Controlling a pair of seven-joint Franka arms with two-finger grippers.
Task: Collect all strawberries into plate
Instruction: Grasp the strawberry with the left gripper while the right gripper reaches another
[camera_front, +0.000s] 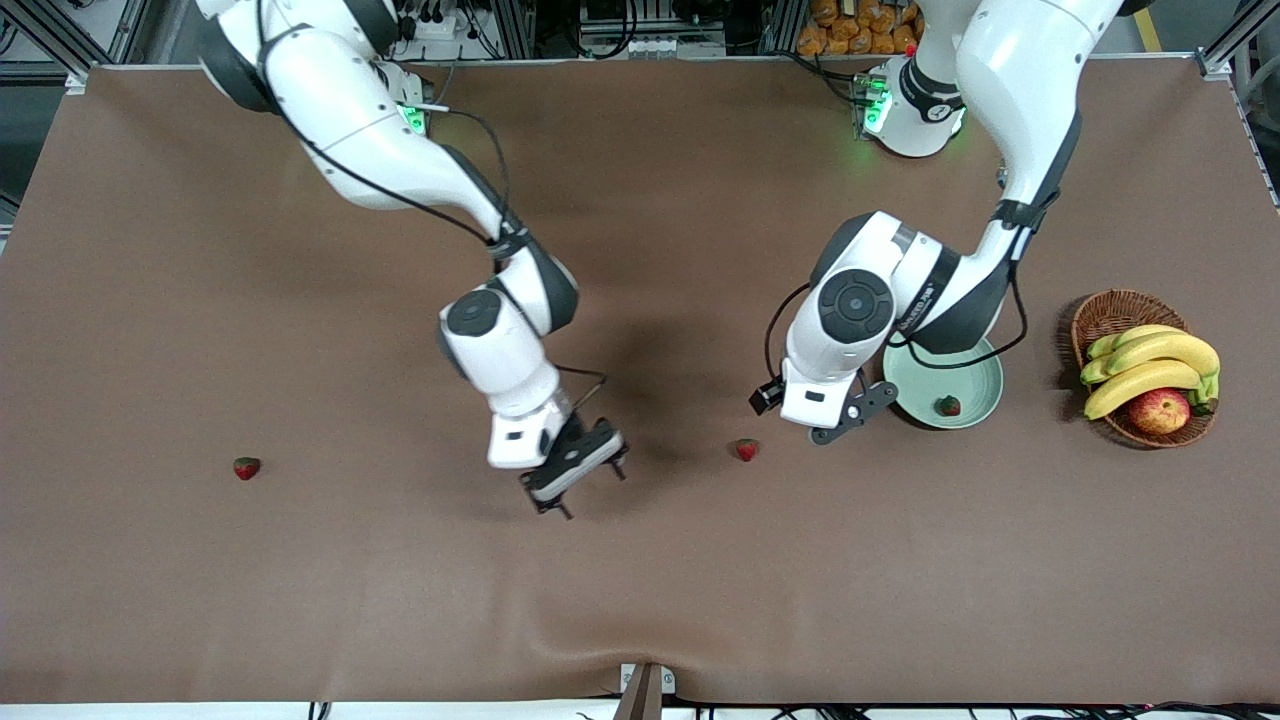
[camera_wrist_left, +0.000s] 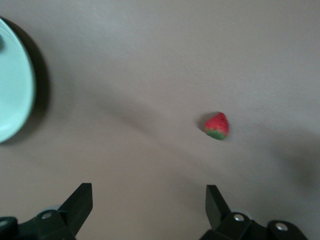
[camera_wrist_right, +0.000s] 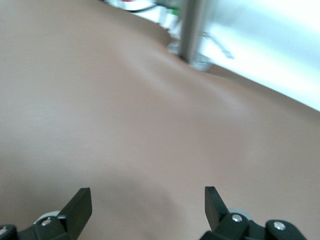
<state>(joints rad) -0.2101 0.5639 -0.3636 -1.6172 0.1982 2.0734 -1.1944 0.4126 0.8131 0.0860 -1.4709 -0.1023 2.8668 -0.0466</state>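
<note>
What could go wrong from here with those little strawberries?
The left gripper hangs open just beside the plate, so a careless swing might bump its rim. The middle strawberry is tiny and could roll away when pinched. The open right gripper hangs over bare table, with the last strawberry far off toward its end.

Two glossy white robot arms had rounded segments, black joint bands and dark round caps, with thin black cables looping alongside. Green lights glowed near their bases. Each ended in a black two-fingered tool with silver screws: left tool (camera_front: 850, 415), right tool (camera_front: 575, 475).
</note>
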